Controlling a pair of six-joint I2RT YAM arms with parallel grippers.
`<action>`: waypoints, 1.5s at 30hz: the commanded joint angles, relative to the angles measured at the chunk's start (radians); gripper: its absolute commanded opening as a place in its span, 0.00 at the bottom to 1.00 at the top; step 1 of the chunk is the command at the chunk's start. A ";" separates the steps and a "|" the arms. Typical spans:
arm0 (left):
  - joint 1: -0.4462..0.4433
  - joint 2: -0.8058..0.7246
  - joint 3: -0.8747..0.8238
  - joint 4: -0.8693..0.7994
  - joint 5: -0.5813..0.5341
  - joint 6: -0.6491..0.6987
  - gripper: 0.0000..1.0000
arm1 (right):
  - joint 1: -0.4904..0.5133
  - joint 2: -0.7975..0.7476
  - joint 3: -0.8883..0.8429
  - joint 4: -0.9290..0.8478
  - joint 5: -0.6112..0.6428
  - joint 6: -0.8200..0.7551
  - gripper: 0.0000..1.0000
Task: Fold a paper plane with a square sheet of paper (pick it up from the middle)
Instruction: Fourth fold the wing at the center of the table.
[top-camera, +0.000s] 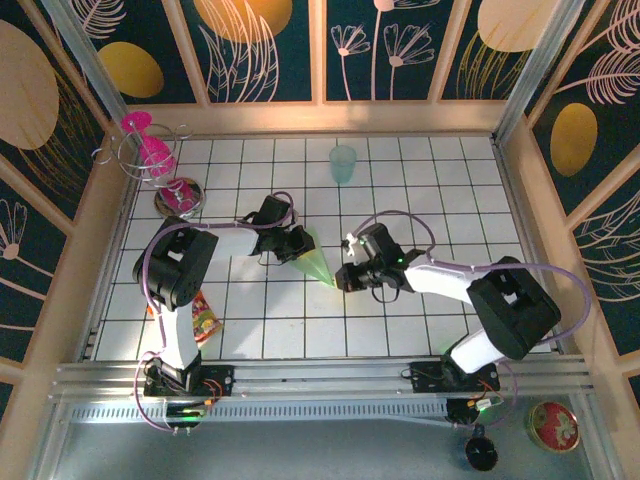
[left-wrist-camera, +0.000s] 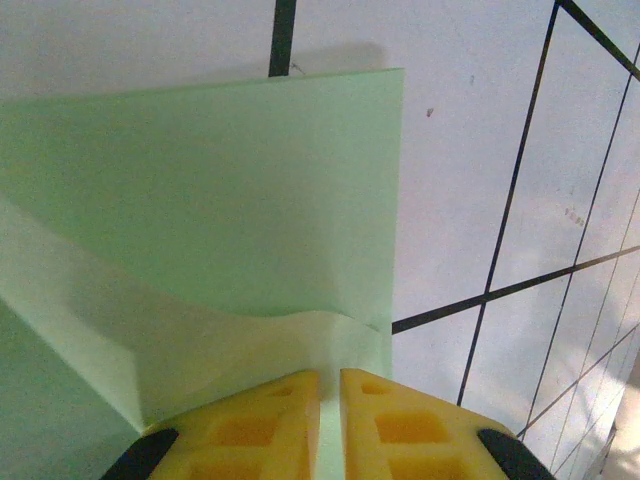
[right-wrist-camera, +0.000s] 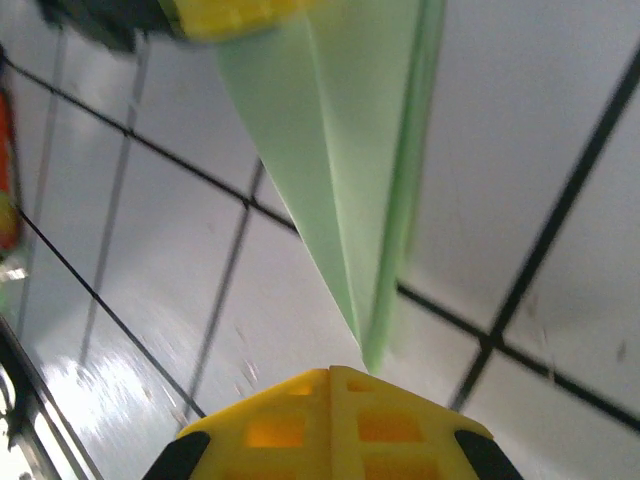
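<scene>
The white tiled table with black grid lines (top-camera: 420, 320) carries the whole scene, with the 2 arms reaching in from the near edge and meeting around its middle. The left arm (top-camera: 185, 265) comes from the left, the right arm (top-camera: 500, 300) from the right.

Between them, at the centre of the table, is the light green paper plane, a long pointed folded triangle (top-camera: 318, 264). Its wide end points far and left and its tip points near and right. Judging by this shape, the folding is mostly done: the sheet is no longer a flat square, and long creases run to a sharp point. What seems left is pressing or finishing the wings and letting go.

Up close the paper is thin and smooth. The left wrist view shows 1 flat panel (left-wrist-camera: 220, 200) standing over a paler layer that bows in a soft wave, so that fold is not pressed tight. The right wrist view shows narrow layers (right-wrist-camera: 340, 150) tapering along a crisp centre crease.

The left gripper (top-camera: 292, 244) is slightly open over the wide end, its yellow fingers nearly together on the paper. The right gripper (top-camera: 348, 275) is fully closed just at the tip; I cannot tell whether it nips it.

A translucent pale teal cup (top-camera: 343, 163) stands well apart at the far side.
</scene>
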 joint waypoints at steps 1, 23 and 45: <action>0.024 0.101 -0.048 -0.130 -0.215 0.034 0.16 | -0.002 0.051 0.066 0.093 0.053 0.060 0.00; 0.023 -0.123 -0.088 0.058 0.007 0.044 0.15 | 0.018 0.321 0.168 -0.021 0.138 0.087 0.00; -0.043 -0.055 -0.094 0.102 0.050 0.046 0.12 | 0.018 0.353 0.161 -0.045 0.139 0.098 0.00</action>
